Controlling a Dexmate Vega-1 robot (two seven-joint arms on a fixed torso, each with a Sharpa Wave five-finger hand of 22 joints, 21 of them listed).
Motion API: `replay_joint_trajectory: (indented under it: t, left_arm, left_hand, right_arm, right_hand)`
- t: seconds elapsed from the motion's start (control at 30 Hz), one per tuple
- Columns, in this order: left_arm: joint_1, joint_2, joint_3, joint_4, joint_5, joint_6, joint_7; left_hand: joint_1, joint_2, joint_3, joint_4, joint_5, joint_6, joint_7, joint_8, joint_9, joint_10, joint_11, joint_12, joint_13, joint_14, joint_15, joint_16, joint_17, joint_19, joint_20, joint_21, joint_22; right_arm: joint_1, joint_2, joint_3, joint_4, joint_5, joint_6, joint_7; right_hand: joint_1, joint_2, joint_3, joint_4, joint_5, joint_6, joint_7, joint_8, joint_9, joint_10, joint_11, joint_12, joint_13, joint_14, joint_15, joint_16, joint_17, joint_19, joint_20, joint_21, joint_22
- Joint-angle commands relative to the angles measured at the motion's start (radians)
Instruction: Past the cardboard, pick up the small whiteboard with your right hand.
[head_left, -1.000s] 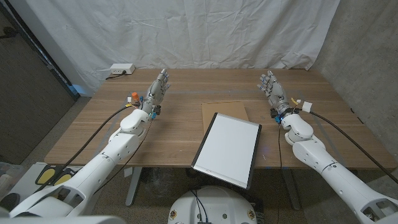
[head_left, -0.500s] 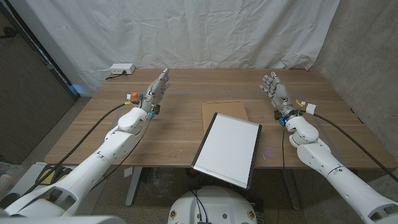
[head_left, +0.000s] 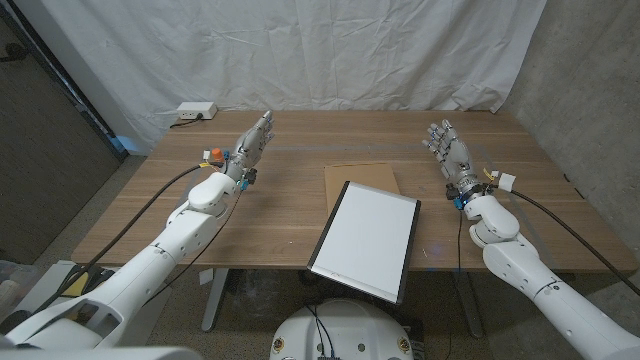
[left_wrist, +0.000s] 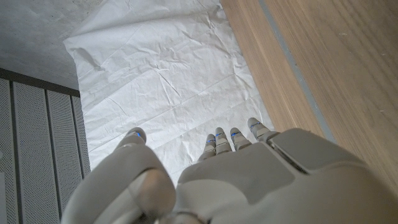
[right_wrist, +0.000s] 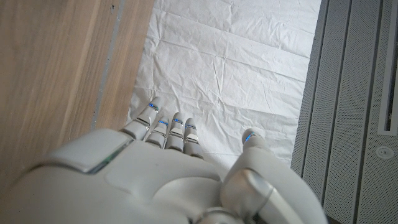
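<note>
The small whiteboard (head_left: 366, 238) has a dark frame and lies tilted at the table's near middle, its near corner hanging over the front edge. Its far end overlaps a flat brown cardboard sheet (head_left: 358, 176). My right hand (head_left: 448, 152) stands to the right of both, well apart from them, fingers straight and spread, holding nothing; its palm side also fills the right wrist view (right_wrist: 155, 174). On the left side, my left hand (head_left: 251, 145) is raised with fingers extended and holds nothing, its palm side seen in the left wrist view.
A white power strip (head_left: 195, 111) lies at the far left corner of the wooden table (head_left: 280, 215). A small orange-topped object (head_left: 214, 155) sits near my left wrist. A white cloth backdrop (head_left: 300, 50) hangs behind the table.
My right hand has shifted slightly to the right and nearer. The left hand has barely moved. The whiteboard and cardboard have not moved.
</note>
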Motion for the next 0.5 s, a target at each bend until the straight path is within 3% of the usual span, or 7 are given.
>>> replay_joint_trajectory:
  t: [0.03, 0.23, 0.33, 0.4, 0.5]
  left_arm:
    - [0.004, -0.001, -0.005, 0.002, 0.001, -0.019, 0.000]
    - [0.011, -0.008, -0.011, 0.005, -0.009, -0.019, 0.010]
    - [0.030, -0.062, -0.022, 0.016, 0.037, -0.085, 0.122]
    - [0.016, -0.038, -0.017, 0.028, 0.011, -0.072, 0.047]
    - [0.006, -0.010, -0.007, 0.003, 0.023, -0.015, 0.047]
  left_hand:
    - [0.012, 0.003, 0.002, -0.006, 0.001, -0.003, -0.004, 0.002, 0.001, -0.006, -0.002, -0.002, 0.002, 0.000, -0.002, -0.002, 0.002, -0.056, -0.060, -0.003, 0.004]
    - [0.013, 0.005, 0.002, -0.006, 0.001, -0.002, -0.003, 0.002, 0.001, -0.005, -0.003, -0.002, 0.002, 0.001, -0.001, -0.002, 0.002, -0.055, -0.060, -0.005, 0.004]
    - [0.015, 0.008, 0.002, -0.007, 0.000, 0.004, -0.003, 0.003, 0.001, 0.003, -0.003, 0.001, 0.002, 0.005, -0.001, -0.001, 0.002, -0.053, -0.060, -0.007, 0.005]
    - [0.019, 0.013, 0.002, -0.008, -0.002, 0.021, -0.005, 0.009, 0.002, 0.019, -0.007, 0.006, 0.002, 0.019, -0.003, 0.003, 0.003, -0.041, -0.055, -0.009, 0.005]
    - [0.021, 0.015, 0.002, -0.008, -0.003, 0.025, -0.007, 0.009, 0.002, 0.022, -0.010, 0.006, 0.003, 0.022, -0.008, 0.003, 0.003, -0.037, -0.056, -0.010, 0.005]
  right_arm:
    - [-0.056, -0.018, 0.019, -0.053, -0.018, 0.024, -0.020]
    - [-0.086, -0.030, 0.028, -0.107, -0.038, 0.015, -0.051]
    - [-0.094, -0.032, 0.032, -0.115, -0.035, 0.015, -0.052]
    - [-0.098, -0.033, 0.035, -0.119, -0.035, 0.012, -0.056]
    - [-0.103, -0.029, 0.039, -0.114, -0.025, 0.019, -0.051]
  right_hand:
    - [0.010, 0.000, 0.002, -0.005, 0.001, 0.006, 0.000, 0.005, 0.005, 0.008, 0.003, 0.002, 0.004, 0.012, 0.002, 0.006, 0.003, 0.011, -0.027, -0.003, 0.001]
    - [0.012, 0.001, 0.002, -0.006, -0.001, 0.009, 0.000, 0.005, 0.005, 0.010, 0.001, 0.003, 0.004, 0.014, 0.001, 0.006, 0.004, 0.013, -0.027, -0.005, 0.001]
    - [0.012, 0.001, 0.002, -0.007, -0.001, 0.010, 0.000, 0.005, 0.005, 0.010, 0.003, 0.002, 0.004, 0.015, 0.000, 0.006, 0.004, 0.014, -0.027, -0.005, 0.001]
    - [0.013, 0.001, 0.002, -0.007, -0.002, 0.010, -0.001, 0.005, 0.005, 0.011, 0.003, 0.002, 0.004, 0.015, 0.001, 0.006, 0.004, 0.014, -0.026, -0.006, 0.001]
    - [0.014, 0.002, 0.002, -0.008, -0.003, 0.015, 0.001, 0.007, 0.005, 0.014, 0.003, 0.003, 0.004, 0.018, 0.001, 0.006, 0.004, 0.017, -0.026, -0.007, 0.001]
